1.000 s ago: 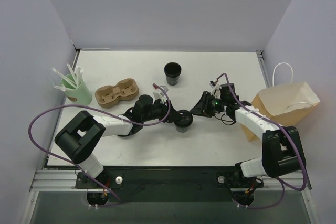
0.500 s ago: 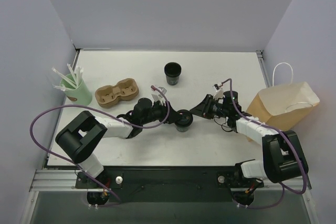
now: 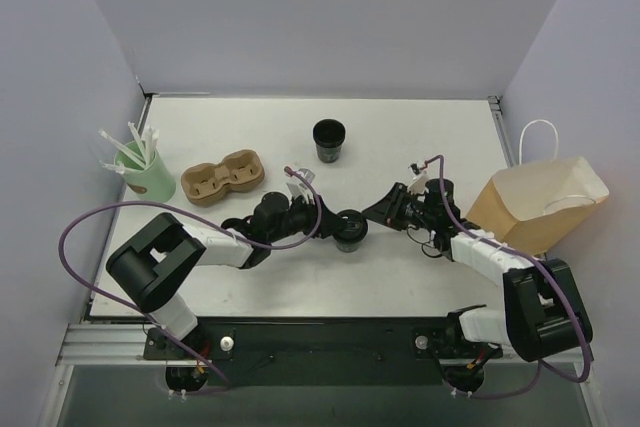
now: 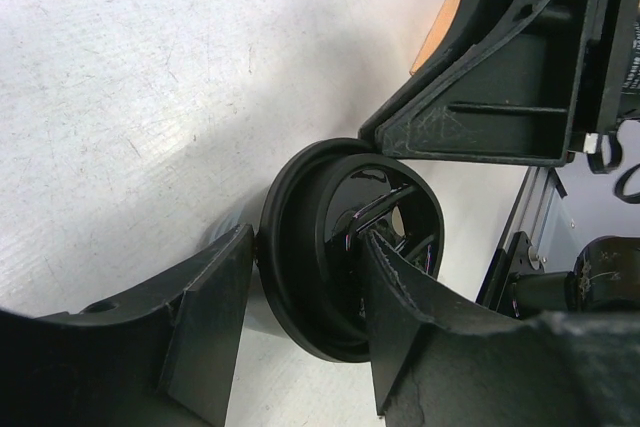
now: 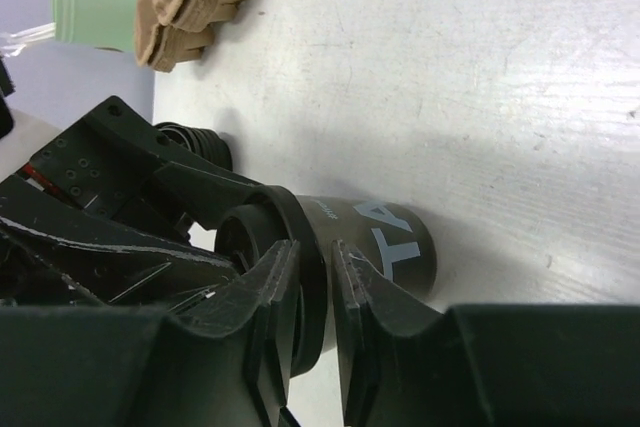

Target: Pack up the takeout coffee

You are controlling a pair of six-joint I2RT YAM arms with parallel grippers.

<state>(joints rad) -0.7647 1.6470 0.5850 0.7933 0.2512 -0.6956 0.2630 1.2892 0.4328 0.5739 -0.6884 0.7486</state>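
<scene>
The coffee point(image 3: 349, 232) stands about mid-desk, a little toward the near edge, between my two arms and well apart from the bag point(image 3: 540, 202) at the right edge. I cannot tell whether its base rests on the desk or is lifted clear.

The left jaws are clamped on the coffee point(image 4: 330, 247), one finger over the top of the lid and the other below its rim. The right jaws are pinched together on the lid point(image 5: 305, 247), with its rim caught between the fingers.

I judge the cup light, with thin walls that will dent under a hard squeeze, and top-heavy if it is full. The lid looks slick and only pressed on, so a pull there could pop it off. The best hold, I think, is the upper wall, where the lid ring stiffens it. I would keep it upright all the way to the bag.
</scene>
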